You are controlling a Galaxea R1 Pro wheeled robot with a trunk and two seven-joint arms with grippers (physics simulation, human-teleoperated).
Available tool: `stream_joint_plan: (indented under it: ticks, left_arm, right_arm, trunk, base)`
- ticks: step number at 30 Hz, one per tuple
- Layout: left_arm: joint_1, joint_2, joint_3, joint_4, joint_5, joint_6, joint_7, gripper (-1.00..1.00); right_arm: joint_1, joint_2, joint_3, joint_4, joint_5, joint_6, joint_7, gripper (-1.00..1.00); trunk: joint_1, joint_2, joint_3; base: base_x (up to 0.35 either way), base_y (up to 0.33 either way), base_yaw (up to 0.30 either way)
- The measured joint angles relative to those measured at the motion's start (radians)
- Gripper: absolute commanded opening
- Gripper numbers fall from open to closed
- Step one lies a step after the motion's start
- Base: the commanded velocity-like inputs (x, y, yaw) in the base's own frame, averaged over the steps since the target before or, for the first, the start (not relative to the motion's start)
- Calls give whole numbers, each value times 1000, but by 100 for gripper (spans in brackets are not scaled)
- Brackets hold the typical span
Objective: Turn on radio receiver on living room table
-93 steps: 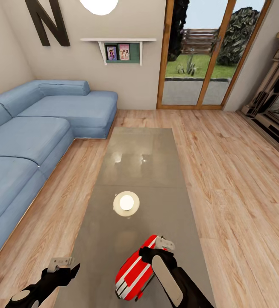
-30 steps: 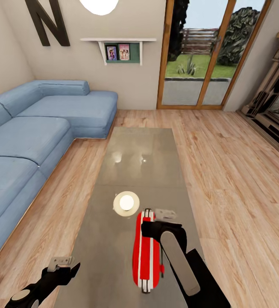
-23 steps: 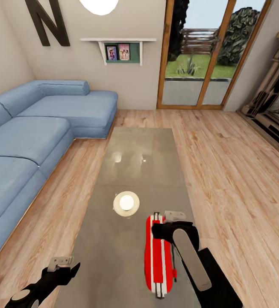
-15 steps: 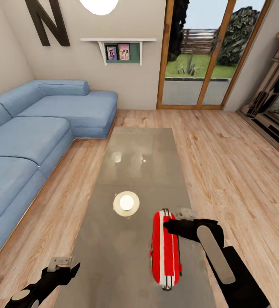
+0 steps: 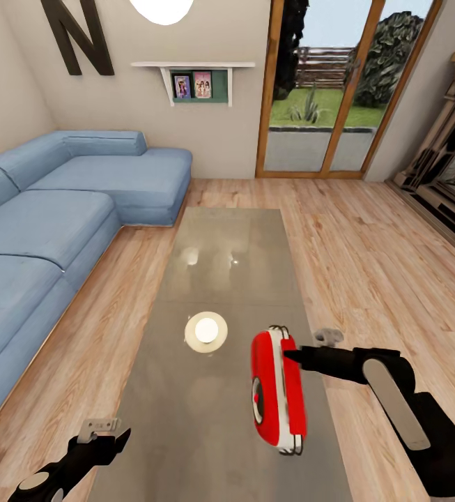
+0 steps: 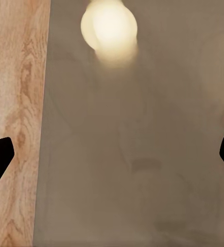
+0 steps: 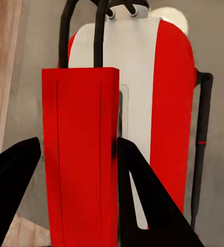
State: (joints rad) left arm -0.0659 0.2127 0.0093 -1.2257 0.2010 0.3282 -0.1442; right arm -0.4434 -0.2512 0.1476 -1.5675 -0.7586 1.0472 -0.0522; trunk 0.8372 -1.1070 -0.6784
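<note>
Glossy table (image 5: 220,244): right pincer (image 5: 288,355) grips red radio receiver (image 5: 276,390).

Radio receiver (image 5: 277,394): we are seeing a smooth, glossy red shell with white trim, like plastic.
Table (image 5: 220,265): we are seeing a glossy grey-brown top mirroring a lamp glow near its middle.
Floor (image 5: 366,265): we are seeing light wood planks with visible grain.
Sofa (image 5: 53,223): we are seeing matt blue cloth.
</note>
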Motion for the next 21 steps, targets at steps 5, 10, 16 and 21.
stream_joint_plan:
  ticks: [5,10,16,21]
  left_arm:
    - [0,0,0,0,0,0,0,100]
    - [0,0,0,0,0,0,-1,100]
    - [0,-1,0,-2,1,0,-2,100]
    - [0,-1,0,-4,1,1,-3,100]
  right_arm:
    - [-4,-6,-6,0,-12,0,66,-100]
    - [-20,-50,-7,1,3,-2,259,-100]
    - [-30,-115,-8,0,-4,-3,490,-100]
    - [-30,-118,-9,1,4,-3,502,-100]
  trunk:
    - [0,0,0]
    - [0,0,0]
    - [0,0,0]
    - [0,0,0]
  base:
    - [0,0,0]
    - [0,0,0]
    - [0,0,0]
    - [0,0,0]
